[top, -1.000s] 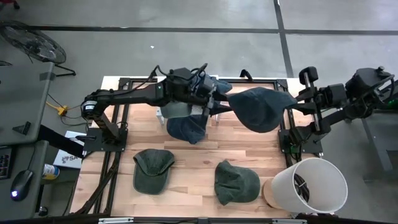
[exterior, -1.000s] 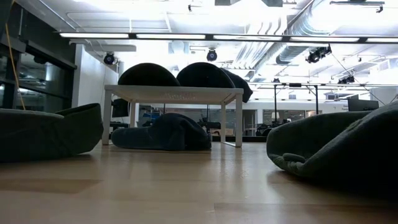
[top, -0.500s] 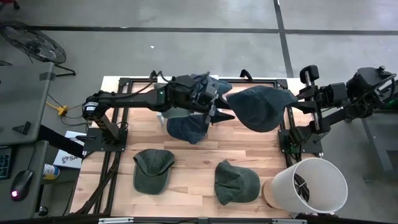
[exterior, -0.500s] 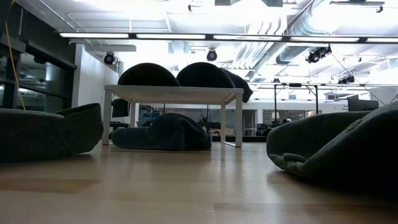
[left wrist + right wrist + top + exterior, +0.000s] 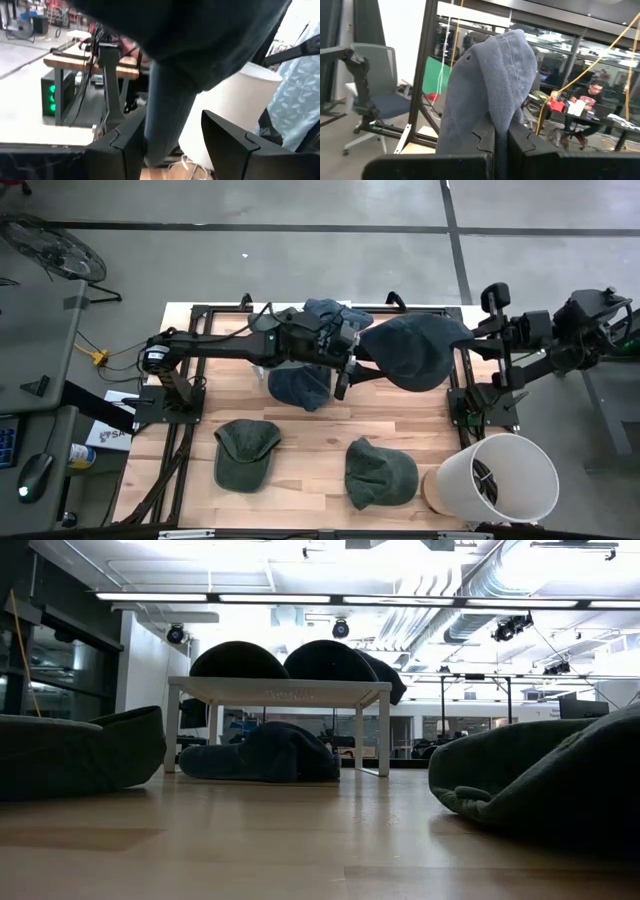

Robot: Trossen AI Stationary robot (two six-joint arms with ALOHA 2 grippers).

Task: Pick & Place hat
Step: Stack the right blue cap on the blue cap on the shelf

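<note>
The dark blue hat [image 5: 415, 352] hangs in the air above the far right part of the worktop [image 5: 310, 438], spread wide with its long axis running roughly left to right in the high view; which end is the brim cannot be told from above. The right claw [image 5: 501, 131] is shut tight on a fold of its cloth, which rises between and past the two dark fingers in the right wrist view. The left claw [image 5: 343, 377] has its fingers apart just at the hat's left edge, pointing towards it; in the left wrist view the dark cloth hangs down into the gap between the two fingers [image 5: 227, 140], but whether they touch it cannot be told. Behind the left arm, a small white stand [image 5: 278, 692] at the far side of the worktop carries other dark hats on top, and a further blue hat [image 5: 298, 385] lies under and in front of it. Nearer the front edge lie two green caps: one [image 5: 246, 452] to the left with its brim pointing to the front, the other [image 5: 379, 472] to the right. A white bin [image 5: 495, 478] stands off the front right corner of the worktop. In the room beyond, a person [image 5: 587, 102] sits at a desk.
</note>
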